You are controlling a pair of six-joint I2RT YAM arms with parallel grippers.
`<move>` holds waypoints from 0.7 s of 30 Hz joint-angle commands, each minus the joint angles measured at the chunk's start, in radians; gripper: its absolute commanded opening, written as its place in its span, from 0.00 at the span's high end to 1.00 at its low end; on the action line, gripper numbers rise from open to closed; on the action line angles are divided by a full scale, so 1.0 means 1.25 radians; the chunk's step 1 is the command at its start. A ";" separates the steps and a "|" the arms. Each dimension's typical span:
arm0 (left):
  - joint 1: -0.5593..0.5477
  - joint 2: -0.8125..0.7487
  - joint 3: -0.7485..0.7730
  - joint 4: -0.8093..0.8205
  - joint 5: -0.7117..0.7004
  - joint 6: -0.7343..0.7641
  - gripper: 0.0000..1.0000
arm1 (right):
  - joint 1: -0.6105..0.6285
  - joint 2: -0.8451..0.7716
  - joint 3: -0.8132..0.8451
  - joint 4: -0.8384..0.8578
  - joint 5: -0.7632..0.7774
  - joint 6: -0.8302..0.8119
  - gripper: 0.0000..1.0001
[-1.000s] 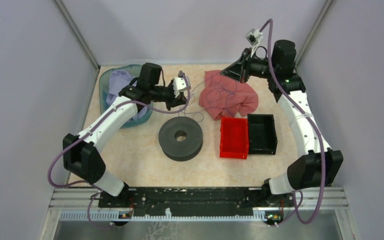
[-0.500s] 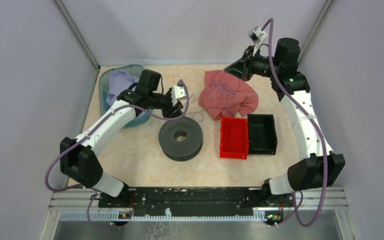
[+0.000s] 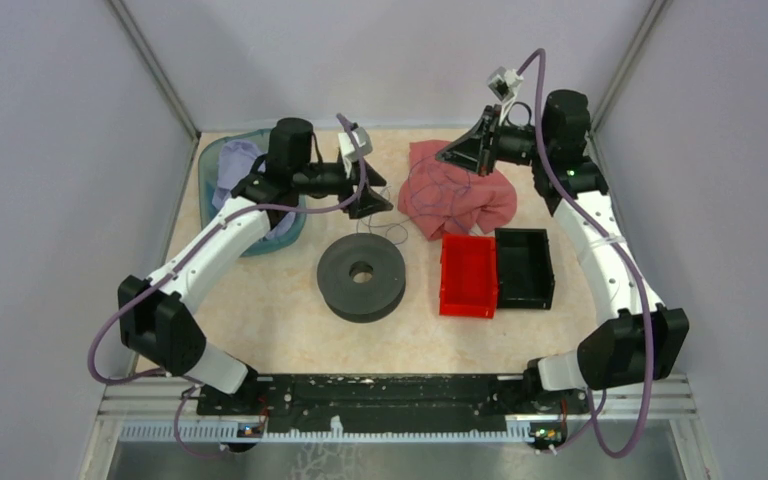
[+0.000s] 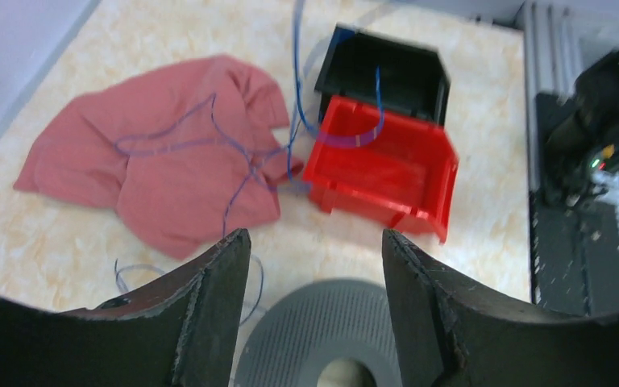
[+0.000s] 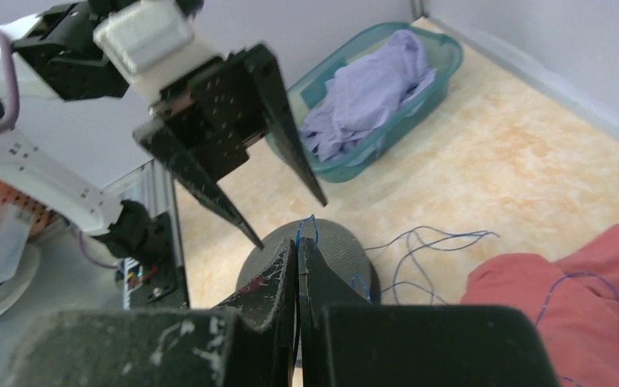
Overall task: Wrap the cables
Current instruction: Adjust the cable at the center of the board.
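Left gripper (image 4: 314, 242) agape and empty; right gripper (image 5: 300, 246) pinched shut on the thin dark bluish-grey wire cables (image 5: 443, 235).

The cables lie in loose curly loops over the crumpled red cloth (image 3: 460, 195) towards the far right of the beige marble-patterned table (image 3: 280, 320) and spill onto the bare top between the cloth and the round black spool (image 3: 361, 277) at the table's middle. One strand rises from the cloth, and a bit of wire shows at the right gripper's closed tips above the cloth's far edge. The left gripper hovers beyond the spool, its fingers well apart. A red plastic bin (image 3: 468, 275) and a black plastic bin (image 3: 525, 268) sit touching, right of the spool. A teal basin (image 3: 210, 170) holding lilac fabric (image 3: 235, 165) is in the far left corner.
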 commanded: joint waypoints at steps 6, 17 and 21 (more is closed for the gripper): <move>0.004 0.067 0.019 0.341 0.167 -0.399 0.37 | 0.021 -0.016 -0.049 0.216 -0.099 0.148 1.00; -0.011 0.115 -0.004 0.460 0.212 -0.520 0.71 | 0.026 -0.017 -0.077 0.266 -0.099 0.182 1.00; -0.010 0.116 -0.007 0.468 0.224 -0.517 0.98 | 0.026 -0.021 -0.088 0.231 -0.075 0.143 1.00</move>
